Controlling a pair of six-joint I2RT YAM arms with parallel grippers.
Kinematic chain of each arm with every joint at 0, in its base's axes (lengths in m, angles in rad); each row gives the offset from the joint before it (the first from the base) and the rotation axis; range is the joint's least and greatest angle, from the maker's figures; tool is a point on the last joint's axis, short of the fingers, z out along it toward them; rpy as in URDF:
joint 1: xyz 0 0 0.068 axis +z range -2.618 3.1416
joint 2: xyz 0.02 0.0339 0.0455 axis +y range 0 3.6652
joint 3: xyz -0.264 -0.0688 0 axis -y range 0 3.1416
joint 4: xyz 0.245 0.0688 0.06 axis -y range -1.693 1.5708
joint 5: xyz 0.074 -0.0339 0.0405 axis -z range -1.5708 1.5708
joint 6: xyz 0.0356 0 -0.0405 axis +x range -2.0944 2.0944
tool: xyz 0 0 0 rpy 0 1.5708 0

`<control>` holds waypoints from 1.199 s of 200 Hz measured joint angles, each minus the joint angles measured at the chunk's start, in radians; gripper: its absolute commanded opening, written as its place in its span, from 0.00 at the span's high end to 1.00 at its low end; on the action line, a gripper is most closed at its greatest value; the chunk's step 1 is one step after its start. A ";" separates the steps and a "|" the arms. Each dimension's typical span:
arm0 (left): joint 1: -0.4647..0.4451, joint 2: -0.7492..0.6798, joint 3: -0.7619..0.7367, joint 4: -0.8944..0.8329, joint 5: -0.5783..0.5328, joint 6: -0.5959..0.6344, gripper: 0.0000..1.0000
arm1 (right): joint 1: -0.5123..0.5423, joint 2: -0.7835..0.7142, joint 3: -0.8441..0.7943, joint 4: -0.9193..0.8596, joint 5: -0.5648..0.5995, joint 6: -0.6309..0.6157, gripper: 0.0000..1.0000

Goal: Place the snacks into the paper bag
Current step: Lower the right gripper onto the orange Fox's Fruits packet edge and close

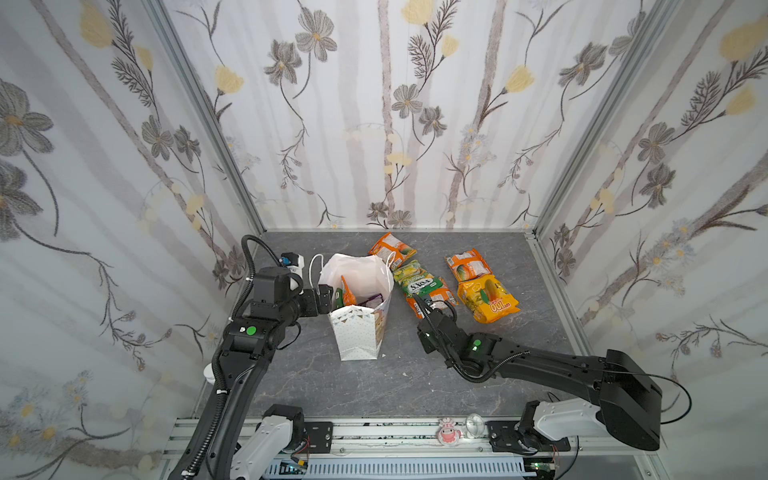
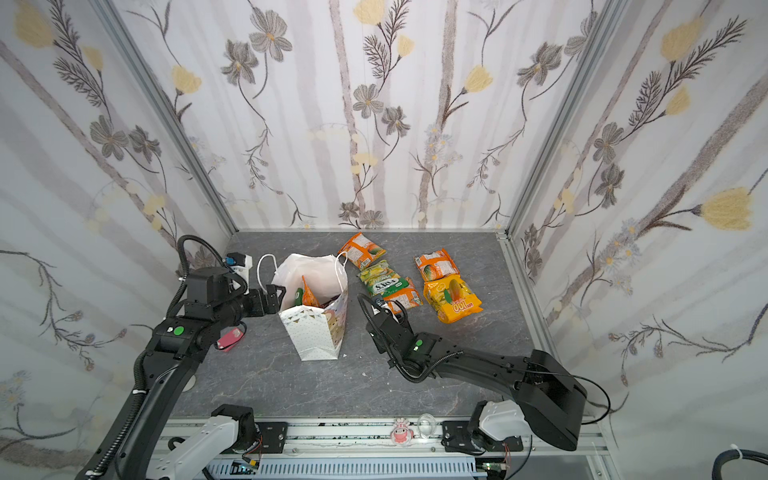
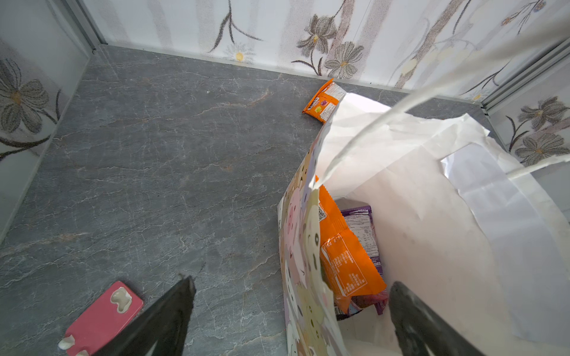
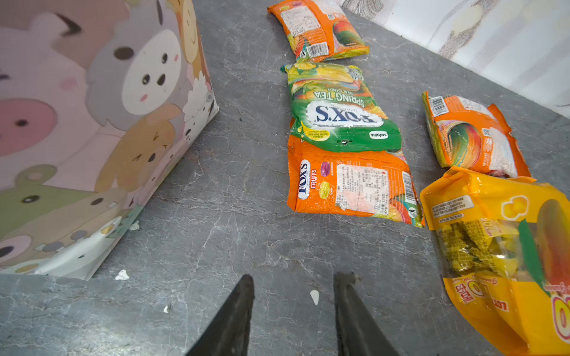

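The white paper bag (image 1: pixel 359 332) stands upright at mid-table with its mouth open. An orange snack (image 3: pixel 345 255) and a purple one (image 3: pixel 364 222) lie inside it. My left gripper (image 3: pixel 293 283) is open wide astride the bag's left wall, one finger outside and one inside. To the right of the bag, on the table, lie an orange packet (image 1: pixel 390 247), a green one (image 4: pixel 339 114), an orange Fox's packet (image 4: pixel 351 188), another orange one (image 1: pixel 467 264) and a yellow one (image 1: pixel 488 297). My right gripper (image 4: pixel 293 283) is open, empty, low over bare table just short of the Fox's packet.
A pink phone-like object (image 3: pixel 101 317) lies on the table left of the bag, beneath my left arm. Small white scraps (image 4: pixel 314 296) dot the grey table (image 1: pixel 374 386). Flowered walls close three sides. A rail with a pink figurine (image 1: pixel 449 434) runs along the front.
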 measured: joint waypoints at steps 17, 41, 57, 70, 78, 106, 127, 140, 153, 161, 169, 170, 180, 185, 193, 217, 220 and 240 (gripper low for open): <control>0.000 0.000 0.000 0.000 0.001 0.000 0.02 | -0.008 0.047 0.000 0.014 -0.014 -0.001 0.55; 0.000 -0.003 0.000 0.000 0.006 0.000 0.02 | -0.011 0.112 0.015 0.026 -0.013 -0.012 0.54; 0.000 -0.005 -0.001 0.000 0.008 0.000 0.02 | -0.018 0.164 0.037 0.029 -0.010 -0.030 0.52; 0.000 -0.006 -0.001 0.000 0.009 0.000 0.02 | -0.029 0.195 0.045 0.038 -0.010 -0.045 0.51; 0.000 -0.008 -0.001 0.000 0.010 0.000 0.02 | -0.037 0.212 0.048 0.046 -0.010 -0.050 0.50; 0.000 -0.015 -0.006 0.000 0.012 0.000 0.02 | -0.059 0.290 0.067 0.079 -0.011 -0.079 0.48; 0.000 -0.019 -0.008 0.000 0.012 0.000 0.02 | -0.077 0.341 0.095 0.092 -0.011 -0.098 0.47; 0.000 -0.022 -0.008 0.000 0.012 0.000 0.02 | -0.087 0.362 0.108 0.098 -0.006 -0.109 0.47; 0.000 -0.024 -0.009 0.000 0.012 0.000 0.04 | -0.095 0.380 0.120 0.103 0.005 -0.118 0.47; 0.000 -0.024 -0.009 0.000 0.012 0.000 0.04 | -0.097 0.391 0.128 0.107 0.017 -0.126 0.47; 0.000 -0.024 -0.009 0.000 0.012 0.000 0.04 | -0.101 0.403 0.138 0.110 0.027 -0.132 0.47; 0.000 -0.024 -0.009 0.000 0.012 0.000 0.04 | -0.102 0.404 0.139 0.111 0.028 -0.132 0.47; 0.000 -0.024 -0.009 0.000 0.013 0.000 0.04 | -0.106 0.419 0.151 0.113 0.041 -0.135 0.47; 0.000 -0.024 -0.009 0.000 0.013 0.000 0.04 | -0.110 0.428 0.158 0.117 0.044 -0.142 0.47; 0.000 -0.024 -0.009 0.001 0.016 0.000 0.04 | -0.115 0.441 0.167 0.120 0.048 -0.143 0.48; 0.000 -0.027 -0.011 0.001 0.015 0.000 0.03 | -0.119 0.469 0.185 0.122 0.062 -0.157 0.47; 0.000 -0.027 -0.011 0.001 0.015 0.000 0.03 | -0.119 0.473 0.187 0.123 0.063 -0.158 0.47; 0.000 -0.029 -0.013 0.001 0.015 0.000 0.03 | -0.124 0.491 0.195 0.124 0.069 -0.167 0.48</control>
